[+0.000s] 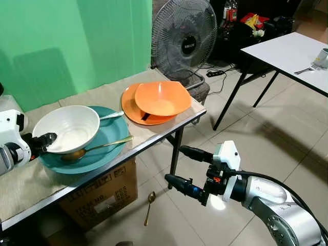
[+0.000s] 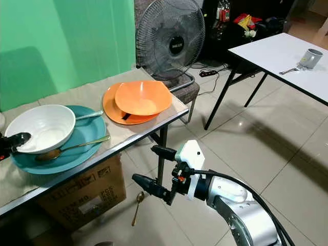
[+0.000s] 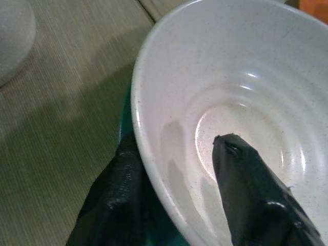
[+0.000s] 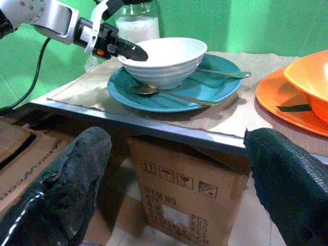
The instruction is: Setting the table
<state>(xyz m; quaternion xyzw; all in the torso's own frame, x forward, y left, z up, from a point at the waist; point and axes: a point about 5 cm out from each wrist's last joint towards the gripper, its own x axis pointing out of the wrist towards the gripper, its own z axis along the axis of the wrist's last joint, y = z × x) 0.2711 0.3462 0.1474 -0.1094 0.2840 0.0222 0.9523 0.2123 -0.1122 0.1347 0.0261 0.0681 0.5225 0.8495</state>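
Note:
A white bowl (image 1: 69,128) sits on a teal plate (image 1: 110,141) on the cloth-covered table, with a gold spoon (image 1: 97,148) and a silver utensil (image 1: 111,116) lying on the plate. My left gripper (image 1: 45,140) straddles the bowl's near-left rim. One finger (image 3: 256,200) is inside the bowl and the other finger (image 3: 113,200) is outside under the rim, with a gap at the wall. My right gripper (image 1: 184,166) hangs open in front of the table's front edge, holding nothing. An orange bowl (image 1: 161,98) rests on an orange plate (image 1: 130,105) at the table's right end.
A cardboard box (image 1: 102,197) stands under the table, and a gold spoon (image 1: 149,207) lies on the tiled floor beside it. A standing fan (image 1: 183,38) is behind the table's right end. A white table (image 1: 287,51) with a mug (image 1: 322,57) stands far right.

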